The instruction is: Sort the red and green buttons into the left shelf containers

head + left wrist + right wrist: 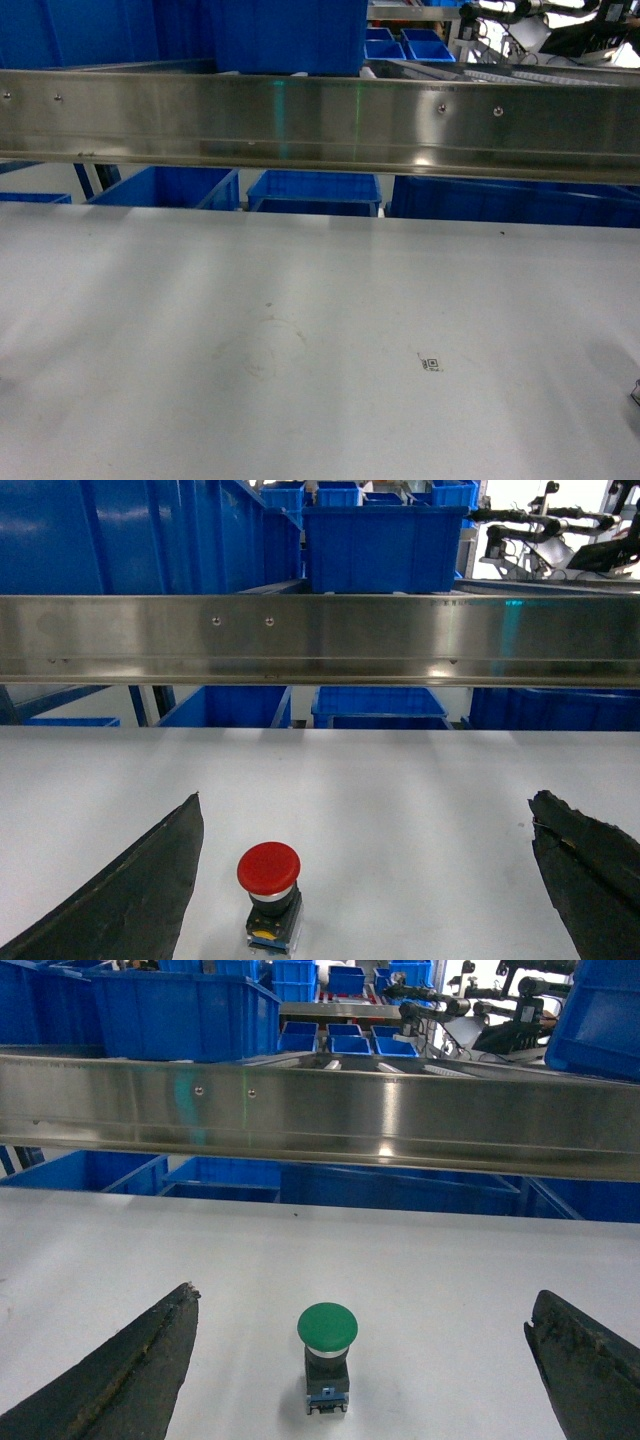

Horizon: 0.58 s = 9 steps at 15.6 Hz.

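The pick-up step is in hand. The left gripper [365, 875] is spread wide, empty, around the upright red button [269, 880] on the table [400, 800]. The right gripper [360, 1360] likewise brackets the green button [327, 1352]. Closing is called for next.

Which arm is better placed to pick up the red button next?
Left. The red button stands upright between the open left claw fingers; the right claw frames the green button.
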Tool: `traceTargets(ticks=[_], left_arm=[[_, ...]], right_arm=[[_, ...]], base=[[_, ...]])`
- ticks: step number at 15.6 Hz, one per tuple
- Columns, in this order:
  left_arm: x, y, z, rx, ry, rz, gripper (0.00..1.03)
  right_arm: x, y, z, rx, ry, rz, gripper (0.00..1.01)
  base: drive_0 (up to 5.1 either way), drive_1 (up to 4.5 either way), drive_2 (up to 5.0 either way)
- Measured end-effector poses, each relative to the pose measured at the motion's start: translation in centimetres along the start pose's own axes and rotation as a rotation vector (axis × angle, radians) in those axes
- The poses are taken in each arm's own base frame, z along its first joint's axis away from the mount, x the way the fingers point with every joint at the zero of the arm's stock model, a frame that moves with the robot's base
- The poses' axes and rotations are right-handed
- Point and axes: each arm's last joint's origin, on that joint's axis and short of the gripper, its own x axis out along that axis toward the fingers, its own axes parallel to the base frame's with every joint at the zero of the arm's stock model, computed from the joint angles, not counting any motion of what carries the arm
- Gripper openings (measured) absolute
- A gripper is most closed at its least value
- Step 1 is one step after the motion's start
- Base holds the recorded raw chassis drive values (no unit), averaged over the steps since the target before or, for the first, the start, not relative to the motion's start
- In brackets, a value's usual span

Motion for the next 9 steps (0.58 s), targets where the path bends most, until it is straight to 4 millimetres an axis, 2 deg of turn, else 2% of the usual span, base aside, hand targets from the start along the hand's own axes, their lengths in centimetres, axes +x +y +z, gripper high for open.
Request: traceTargets(ticks=[9], left_arm=[[0.00,0.00,0.00,0.000,0.000,0.000,0.98]], right_arm=[[0.00,0.00,0.00,0.000,0.000,0.000,0.98]], base=[[0.1,4.09,-4.0]])
